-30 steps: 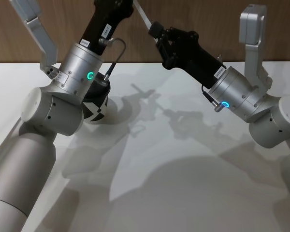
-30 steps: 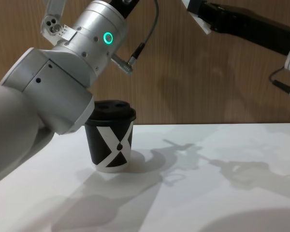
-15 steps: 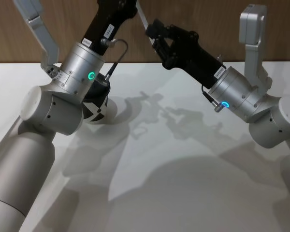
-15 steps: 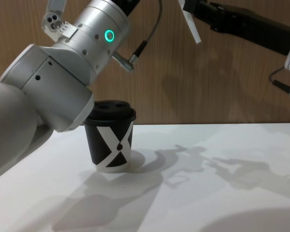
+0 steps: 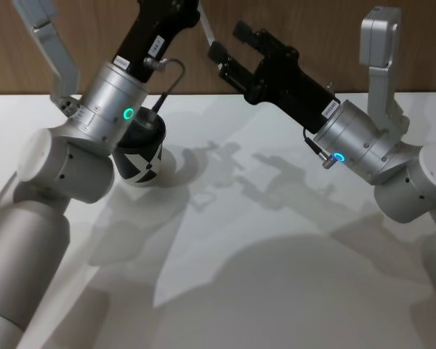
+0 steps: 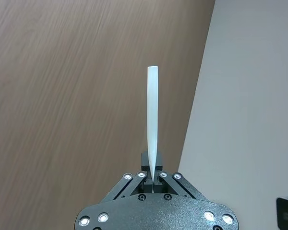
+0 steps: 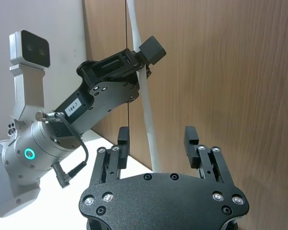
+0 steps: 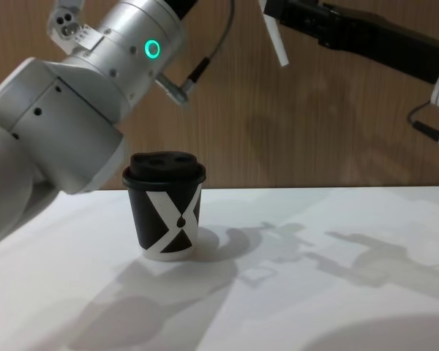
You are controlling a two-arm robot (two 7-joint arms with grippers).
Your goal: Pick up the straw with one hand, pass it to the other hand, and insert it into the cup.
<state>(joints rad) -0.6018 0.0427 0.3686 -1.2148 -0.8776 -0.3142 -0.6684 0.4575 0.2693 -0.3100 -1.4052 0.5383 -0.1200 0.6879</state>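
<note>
Straw (image 6: 152,115) is clamped in the left gripper (image 6: 153,168); the right gripper (image 7: 157,136) straddles it, jaws apart. We advise a clean, straight withdrawal.

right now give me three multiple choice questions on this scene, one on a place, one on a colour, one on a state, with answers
1. Where is the small black paper cup with a domed lid?
A) upright on the white table, on the robot's left side
B) on the robot's right side
C) lifted off the table

2. What colour is the X-shaped band on the cup?
A) red
B) white
C) green

3. The thin whitish translucent plastic straw is:
A) lying on the table
B) standing in the cup
C) clamped in the left claw

Answers:
1 A: the head view shows it standing on the table beside the left arm.
2 B: the chest view shows a white X.
3 C: the left claw is shut on the straw, while the right claw is open, with the straw between its spread fingers.
</note>
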